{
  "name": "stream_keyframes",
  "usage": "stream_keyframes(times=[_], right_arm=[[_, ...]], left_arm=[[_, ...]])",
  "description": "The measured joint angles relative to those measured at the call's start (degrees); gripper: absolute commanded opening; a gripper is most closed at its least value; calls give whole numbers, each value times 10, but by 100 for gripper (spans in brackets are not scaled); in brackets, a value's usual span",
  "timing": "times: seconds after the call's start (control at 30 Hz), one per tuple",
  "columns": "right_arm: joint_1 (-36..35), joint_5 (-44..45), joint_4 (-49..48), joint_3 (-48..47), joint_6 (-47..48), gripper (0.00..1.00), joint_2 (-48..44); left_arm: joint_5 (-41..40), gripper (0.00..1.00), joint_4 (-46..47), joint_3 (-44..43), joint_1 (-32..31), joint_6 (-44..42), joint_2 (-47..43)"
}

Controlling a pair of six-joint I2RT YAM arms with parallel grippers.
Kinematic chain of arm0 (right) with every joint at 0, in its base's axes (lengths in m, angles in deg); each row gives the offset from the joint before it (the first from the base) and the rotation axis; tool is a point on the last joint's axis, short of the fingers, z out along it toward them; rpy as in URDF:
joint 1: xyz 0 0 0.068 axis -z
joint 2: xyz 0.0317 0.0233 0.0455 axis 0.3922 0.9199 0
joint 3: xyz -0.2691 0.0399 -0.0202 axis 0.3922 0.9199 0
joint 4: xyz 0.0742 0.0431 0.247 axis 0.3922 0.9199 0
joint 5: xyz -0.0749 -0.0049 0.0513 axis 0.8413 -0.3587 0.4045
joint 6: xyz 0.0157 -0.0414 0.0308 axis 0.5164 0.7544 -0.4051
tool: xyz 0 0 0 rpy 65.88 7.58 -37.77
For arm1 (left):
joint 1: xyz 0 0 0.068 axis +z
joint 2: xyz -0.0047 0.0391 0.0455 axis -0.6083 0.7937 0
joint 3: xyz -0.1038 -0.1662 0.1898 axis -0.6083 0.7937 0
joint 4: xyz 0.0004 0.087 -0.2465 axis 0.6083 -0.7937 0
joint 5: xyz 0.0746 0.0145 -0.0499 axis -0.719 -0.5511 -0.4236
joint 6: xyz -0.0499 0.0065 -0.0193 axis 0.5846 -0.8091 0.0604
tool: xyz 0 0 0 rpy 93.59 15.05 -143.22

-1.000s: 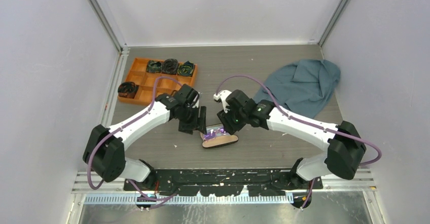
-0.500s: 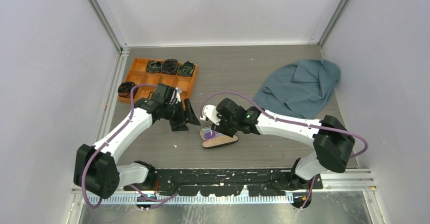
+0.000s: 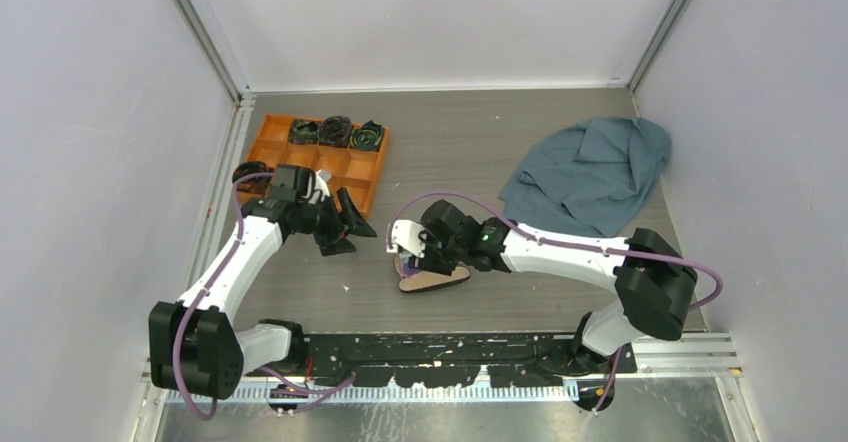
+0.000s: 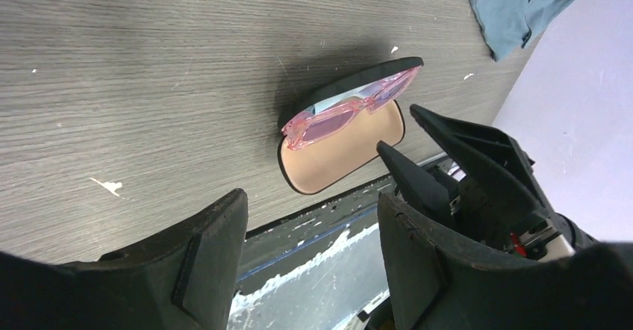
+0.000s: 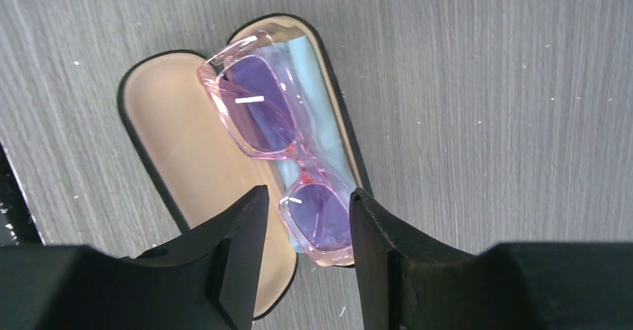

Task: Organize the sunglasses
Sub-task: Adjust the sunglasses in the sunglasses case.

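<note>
The sunglasses (image 5: 280,151), pink-purple framed and folded, lie in the open black case (image 5: 183,143) with tan lining, on top of a small light-blue cloth (image 5: 317,117). The case sits at the near middle of the table (image 3: 435,280). My right gripper (image 5: 304,222) is open just above the case, and its fingers straddle one lens without clearly pressing it. My left gripper (image 3: 345,224) is open and empty, well to the left of the case. In the left wrist view the sunglasses (image 4: 349,110) and case (image 4: 336,154) show ahead of the left gripper (image 4: 310,225).
An orange compartment tray (image 3: 345,165) holding dark bundled items stands at the back left, just behind the left gripper. A large grey-blue cloth (image 3: 590,167) lies crumpled at the back right. The black base rail (image 3: 440,354) runs along the table's near edge.
My left arm has drawn back to the left, away from the case. My right gripper has shifted left over the case, with the sunglasses lying in it.
</note>
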Motion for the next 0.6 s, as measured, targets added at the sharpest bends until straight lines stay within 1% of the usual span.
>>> stream_keyframes(times=[0.2, 0.33, 0.6], right_arm=[[-9, -8, -11, 14, 9, 44, 0], [-9, -10, -19, 24, 15, 46, 5], [-10, -7, -46, 31, 38, 46, 23]], left_arm=[[15, 65, 0, 2, 10, -13, 0], [20, 65, 0, 6, 11, -18, 0], [27, 65, 4, 21, 15, -18, 0]])
